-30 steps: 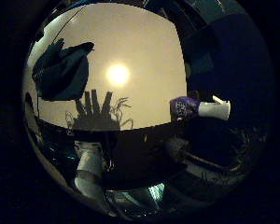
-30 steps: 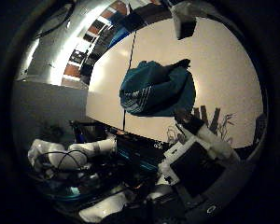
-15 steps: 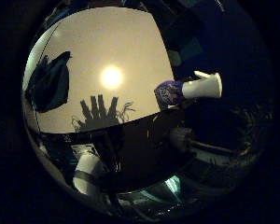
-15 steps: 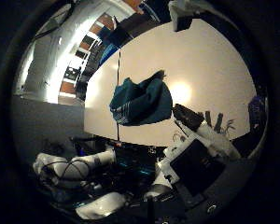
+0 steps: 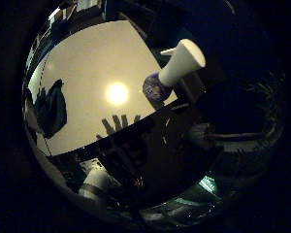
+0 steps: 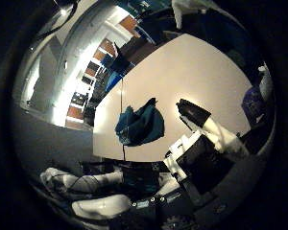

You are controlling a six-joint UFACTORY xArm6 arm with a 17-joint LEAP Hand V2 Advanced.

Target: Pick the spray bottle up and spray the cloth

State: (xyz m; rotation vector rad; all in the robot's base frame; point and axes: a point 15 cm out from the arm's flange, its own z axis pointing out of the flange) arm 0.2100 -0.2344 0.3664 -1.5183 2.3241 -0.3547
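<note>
The spray bottle (image 5: 170,76), with a purple body and a white head, stands at the edge of the pale table (image 5: 92,63) in the little finger side view. The dark teal cloth (image 6: 139,123) lies crumpled on the table, away from the bottle; it also shows in the little finger side view (image 5: 50,107). My right hand (image 6: 206,139) hovers above the table, away from both. Its white and black fingers reach out relaxed and hold nothing. The hand's shadow (image 5: 116,126) falls on the table near its front edge.
A bright lamp reflection (image 5: 116,93) sits mid-table. The table's edge drops to dark floor beside the bottle. Shelves and a lit room (image 6: 91,77) lie beyond the far side of the table.
Both views have swung as the hand moved. The bottle now looks larger and closer to the palm; the cloth looks smaller and farther. The fingers' pose looks unchanged.
</note>
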